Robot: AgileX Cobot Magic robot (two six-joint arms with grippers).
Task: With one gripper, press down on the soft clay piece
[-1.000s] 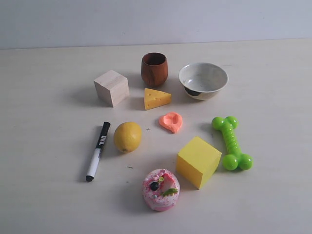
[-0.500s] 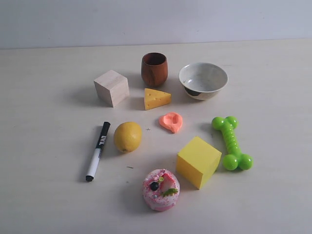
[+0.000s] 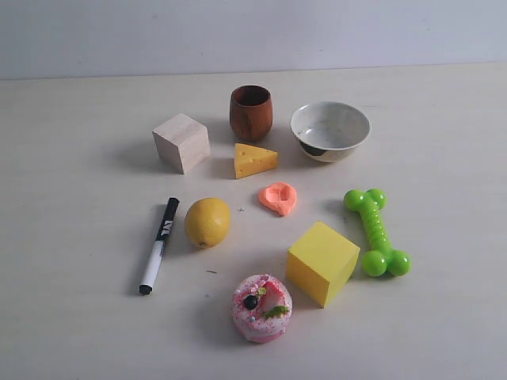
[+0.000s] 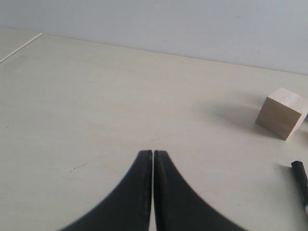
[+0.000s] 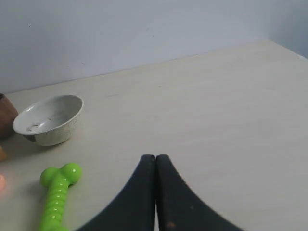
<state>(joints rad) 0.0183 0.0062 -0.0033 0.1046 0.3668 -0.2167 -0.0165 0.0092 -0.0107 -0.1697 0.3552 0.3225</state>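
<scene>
The soft clay piece (image 3: 278, 197) is a small salmon-orange heart-shaped lump with a dent in its middle, lying flat near the table's centre in the exterior view. A sliver of it shows at the edge of the right wrist view (image 5: 1, 182). Neither arm appears in the exterior view. My left gripper (image 4: 153, 153) is shut over bare table, far from the clay, with nothing between its fingers. My right gripper (image 5: 155, 157) is likewise shut on nothing, above bare table beyond the green bone.
Around the clay lie a cheese wedge (image 3: 254, 160), wooden cup (image 3: 251, 112), white bowl (image 3: 329, 131), wooden cube (image 3: 181, 142), lemon (image 3: 207, 222), marker (image 3: 159, 244), yellow cube (image 3: 322, 262), green bone toy (image 3: 377, 231) and pink donut (image 3: 261, 307).
</scene>
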